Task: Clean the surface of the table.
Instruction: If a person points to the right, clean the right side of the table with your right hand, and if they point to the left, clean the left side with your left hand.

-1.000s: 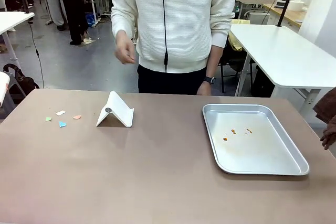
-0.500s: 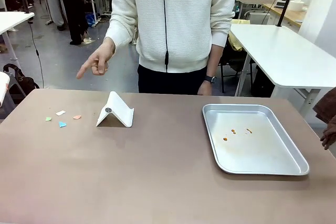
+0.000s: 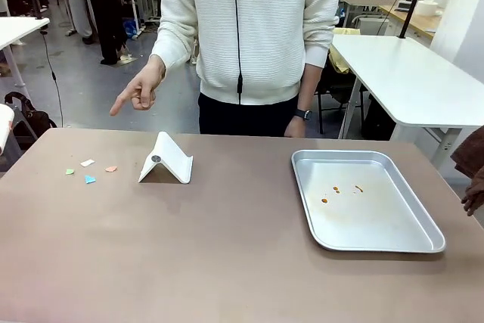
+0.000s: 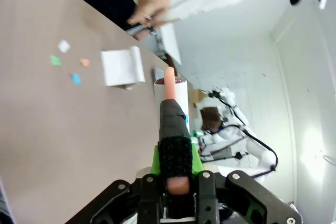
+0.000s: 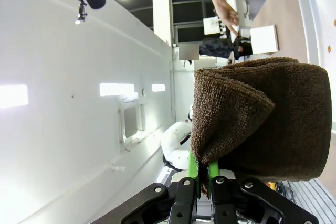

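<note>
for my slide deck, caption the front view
Person's hand points toward coloured paper scraps beside a white stand on the table; stained metal tray at right.

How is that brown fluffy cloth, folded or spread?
Folded: the brown fluffy cloth bends over double, its layers pinched in the right hand.

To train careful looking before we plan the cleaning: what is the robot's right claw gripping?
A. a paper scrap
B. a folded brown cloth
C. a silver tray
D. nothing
B: the right wrist view shows the right claw shut on a folded brown cloth.
</note>
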